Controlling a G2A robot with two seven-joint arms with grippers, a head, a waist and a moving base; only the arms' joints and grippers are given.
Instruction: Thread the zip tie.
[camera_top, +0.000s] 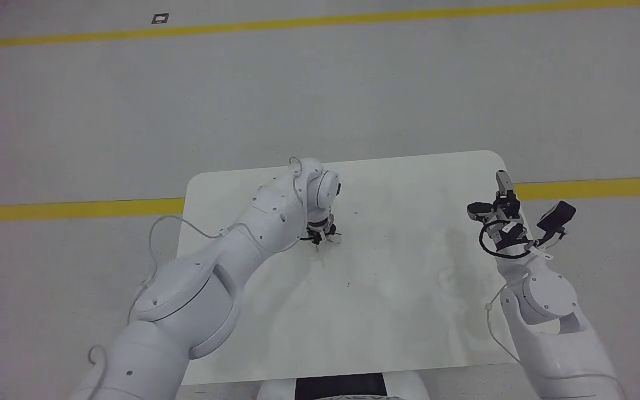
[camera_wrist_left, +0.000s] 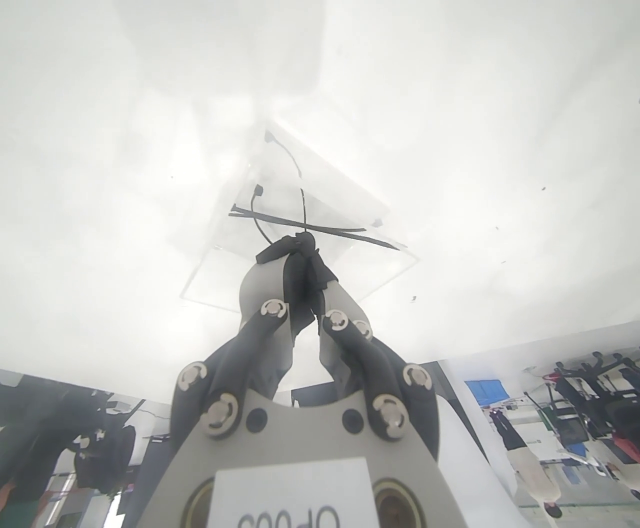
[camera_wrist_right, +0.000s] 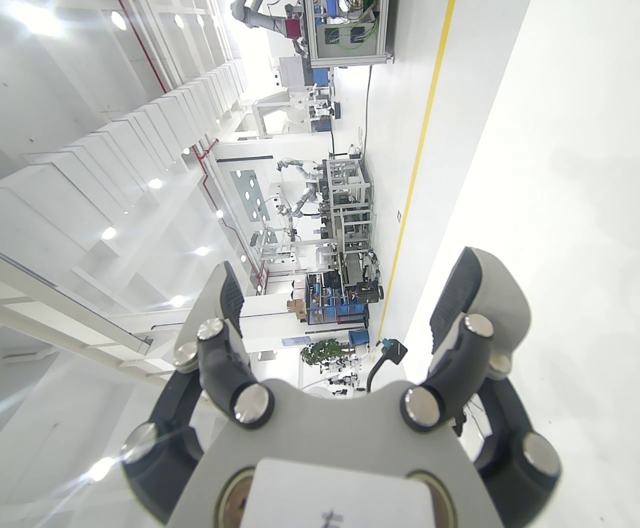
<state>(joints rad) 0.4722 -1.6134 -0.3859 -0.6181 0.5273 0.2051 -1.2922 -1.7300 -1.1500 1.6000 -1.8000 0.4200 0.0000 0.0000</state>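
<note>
Left wrist view: a zip tie is pinched in the clear tray, but nothing is threaded yet.
The left gripper is down in the clear tray on the table. Its fingers are squeezed together, I think on a black zip tie. Which tie it has is hard to tell, because more zip ties lie crossed in the tray right by it. No tail goes through a head, so the lifting and all the threading are left. The right gripper hangs by the table's edge, fingers wide apart, holding nothing.
</note>
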